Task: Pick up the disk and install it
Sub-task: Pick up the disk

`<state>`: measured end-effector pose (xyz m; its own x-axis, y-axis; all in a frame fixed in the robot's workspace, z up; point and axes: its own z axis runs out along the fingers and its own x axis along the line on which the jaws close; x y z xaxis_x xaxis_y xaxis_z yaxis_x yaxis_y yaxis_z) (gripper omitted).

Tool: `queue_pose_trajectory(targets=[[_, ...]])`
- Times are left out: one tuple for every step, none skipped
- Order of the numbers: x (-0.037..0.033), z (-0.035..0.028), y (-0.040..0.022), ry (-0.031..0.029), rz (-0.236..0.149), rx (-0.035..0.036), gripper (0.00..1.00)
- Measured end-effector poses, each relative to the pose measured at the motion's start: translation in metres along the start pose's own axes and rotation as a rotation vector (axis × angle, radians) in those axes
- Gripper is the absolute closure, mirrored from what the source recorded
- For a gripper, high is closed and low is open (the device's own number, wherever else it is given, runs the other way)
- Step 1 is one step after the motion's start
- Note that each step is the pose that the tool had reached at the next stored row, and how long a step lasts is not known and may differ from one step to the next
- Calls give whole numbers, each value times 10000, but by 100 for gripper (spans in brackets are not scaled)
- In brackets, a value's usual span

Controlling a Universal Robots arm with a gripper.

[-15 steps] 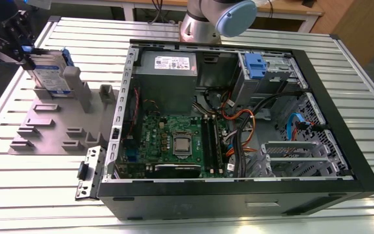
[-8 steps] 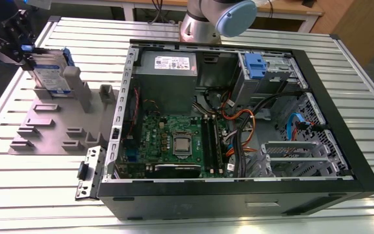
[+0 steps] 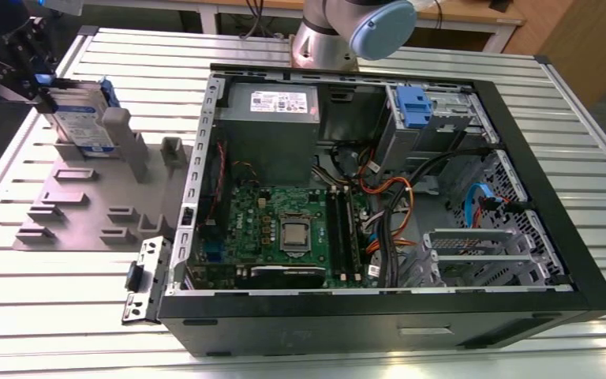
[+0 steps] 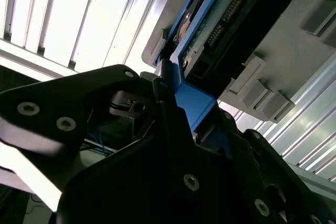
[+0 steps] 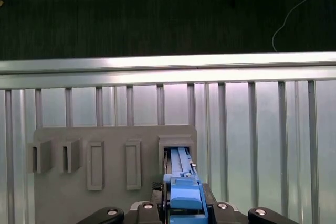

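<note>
Gripping the disk (image 3: 80, 118) by its blue carrier frame (image 4: 195, 104), the gripper (image 3: 24, 69) is clenched on the frame's end; both wrist views show the blue plastic pinched between the black fingers (image 4: 164, 90). Disk stands upright on edge, lower end seated in a slot at one end of the grey fixture plate (image 3: 92, 201), with its white-and-blue label facing across the plate. Open computer case (image 3: 587, 260) sits just beside that plate, on the side away from the disk's slot.
</note>
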<state>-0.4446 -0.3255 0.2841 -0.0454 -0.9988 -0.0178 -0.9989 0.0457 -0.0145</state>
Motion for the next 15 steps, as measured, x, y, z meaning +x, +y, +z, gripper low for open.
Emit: queue_pose_trajectory(targets=[[0, 0, 0, -1, 6, 0, 63], [0, 0, 0, -1, 13, 1, 63], [0, 0, 0, 0, 19, 1, 63], [0, 0, 0, 1, 26, 0, 63], [0, 0, 0, 1, 32, 1, 63], [0, 0, 0, 0, 33, 1, 63], [0, 0, 0, 10, 35, 2, 63], [0, 0, 0, 20, 34, 3, 63], [0, 0, 0, 31, 34, 3, 63], [0, -2, 0, 41, 33, 3, 63], [0, -5, 0, 53, 33, 3, 63], [0, -10, 0, 62, 33, 3, 63], [0, -16, 0, 66, 32, 4, 63], [0, -24, 0, 70, 33, 4, 63], [-1, -31, 0, 76, 33, 4, 63]])
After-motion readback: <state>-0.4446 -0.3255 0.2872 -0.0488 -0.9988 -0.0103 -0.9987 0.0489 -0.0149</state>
